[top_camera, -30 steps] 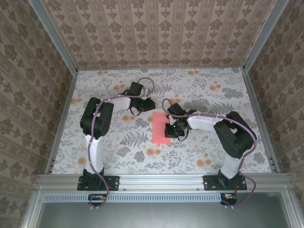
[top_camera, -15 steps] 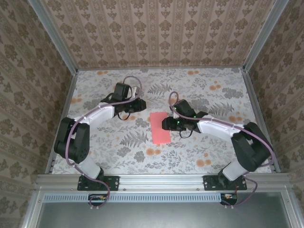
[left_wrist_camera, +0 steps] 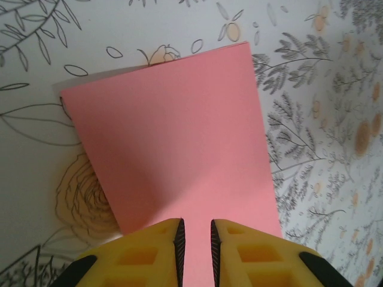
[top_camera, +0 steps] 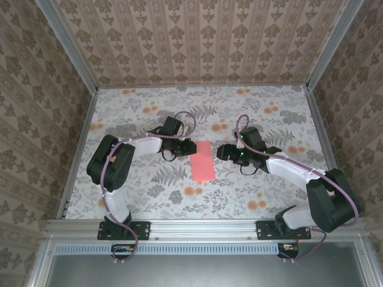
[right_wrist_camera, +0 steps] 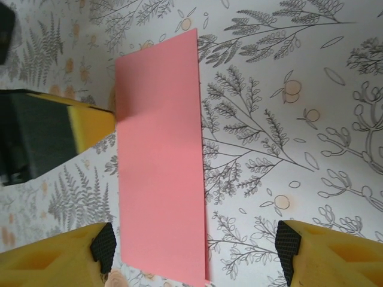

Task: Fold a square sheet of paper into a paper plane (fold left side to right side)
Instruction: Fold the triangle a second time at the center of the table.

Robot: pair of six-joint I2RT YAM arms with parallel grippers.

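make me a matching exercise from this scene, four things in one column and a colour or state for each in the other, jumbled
1 left gripper
2 right gripper
3 sheet of paper
4 tablecloth

a salmon-pink, lying flat
b fingers wide apart
c grey leaves, orange flowers
d fingers nearly together at the paper's edge

Pairs: 1-d, 2-b, 3-a, 4-c

Setting: a laboratory robot cell, not a domestic room. Evidence: an aluminium profile frame (top_camera: 203,226) borders the table's near edge and rises at its corners. Wallpaper-patterned panels (top_camera: 203,42) enclose three sides. A floral tablecloth (top_camera: 149,197) covers the table. The left arm's base (top_camera: 122,229) and the right arm's base (top_camera: 284,229) are bolted at the near edge.
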